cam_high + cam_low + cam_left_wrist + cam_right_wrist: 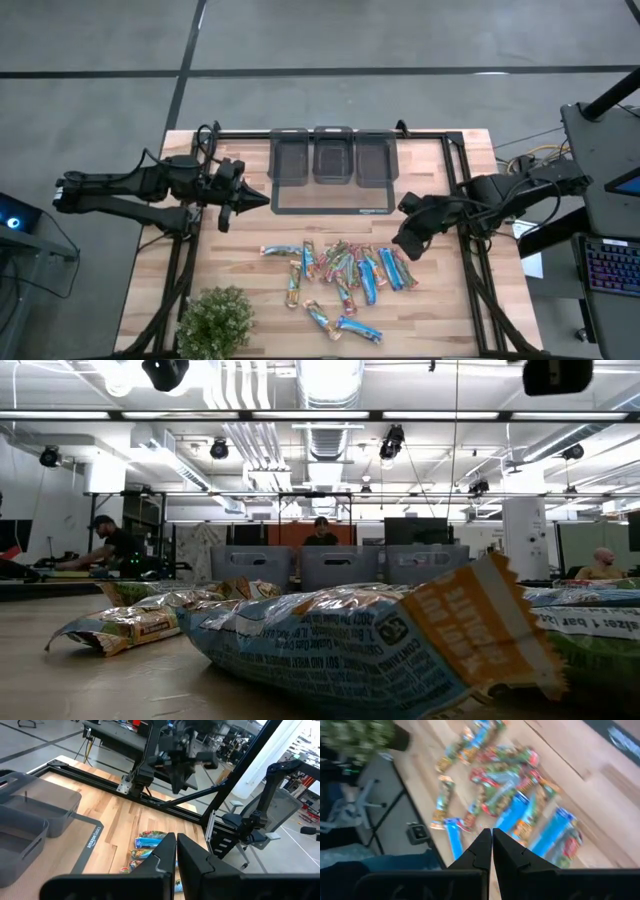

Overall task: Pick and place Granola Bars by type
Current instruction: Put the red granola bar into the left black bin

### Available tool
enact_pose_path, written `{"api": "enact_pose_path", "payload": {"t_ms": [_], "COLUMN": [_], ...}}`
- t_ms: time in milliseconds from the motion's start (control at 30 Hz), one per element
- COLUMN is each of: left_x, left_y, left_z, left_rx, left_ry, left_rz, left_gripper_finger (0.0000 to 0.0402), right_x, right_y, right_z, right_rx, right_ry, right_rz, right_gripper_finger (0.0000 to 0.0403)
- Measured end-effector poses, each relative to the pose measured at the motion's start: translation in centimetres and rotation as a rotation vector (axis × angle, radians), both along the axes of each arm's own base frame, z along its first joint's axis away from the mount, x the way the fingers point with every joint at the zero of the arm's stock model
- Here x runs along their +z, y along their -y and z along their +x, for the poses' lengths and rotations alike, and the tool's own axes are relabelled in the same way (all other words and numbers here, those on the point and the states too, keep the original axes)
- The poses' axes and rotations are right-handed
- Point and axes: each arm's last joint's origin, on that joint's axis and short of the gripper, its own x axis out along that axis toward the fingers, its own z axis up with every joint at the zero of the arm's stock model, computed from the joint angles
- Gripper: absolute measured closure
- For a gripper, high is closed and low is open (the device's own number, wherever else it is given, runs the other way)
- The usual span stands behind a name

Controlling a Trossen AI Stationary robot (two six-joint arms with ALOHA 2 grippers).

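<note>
Right jaws (409, 246): shut, empty, above the heaped bars (345, 268). Risk: overlapping wrappers, so one grab could lift mixed types.

Left jaws (262, 199): shut, empty, waiting beside the trays (333, 160).

Granola Bars (380, 645) fill the low view, cut off at its edges.

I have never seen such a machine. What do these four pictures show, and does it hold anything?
Two robot arms work at a wooden table. One picture looks down from above, one looks level across the tabletop, and one comes from each arm's wrist. The left gripper and the right gripper are both shut and hold nothing. The granola bars lie scattered in blue and multicoloured wrappers. Behind them stand three grey bins on a dark tray; a small plant stands at the near left corner.
</note>
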Motion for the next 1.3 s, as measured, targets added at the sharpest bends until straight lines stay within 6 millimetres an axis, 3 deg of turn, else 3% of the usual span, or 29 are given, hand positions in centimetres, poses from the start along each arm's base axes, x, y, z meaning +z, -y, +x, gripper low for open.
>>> {"api": "enact_pose_path", "payload": {"t_ms": [567, 1000, 1300], "left_x": [-0.3, -0.3, -0.3], "left_y": [0.0, 0.0, 0.0], "left_z": [0.0, 0.0, 0.0], "left_rx": [0.000, 0.001, 0.001], "left_ry": [-0.029, -0.030, -0.031], "left_rz": [0.001, -0.002, -0.004], "left_gripper_finger": [0.0402, 0.0402, 0.0402], "right_x": [-3.7, -6.2, -7.8], "right_y": [-0.8, -1.9, -2.3], "right_z": [2.4, 4.1, 5.0], "right_rx": [-0.165, -0.008, -0.006], "right_ry": [-0.260, -0.395, -0.469], "right_rz": [0.021, 0.075, 0.063], "right_gripper_finger": [0.0394, 0.0394, 0.0394]}}
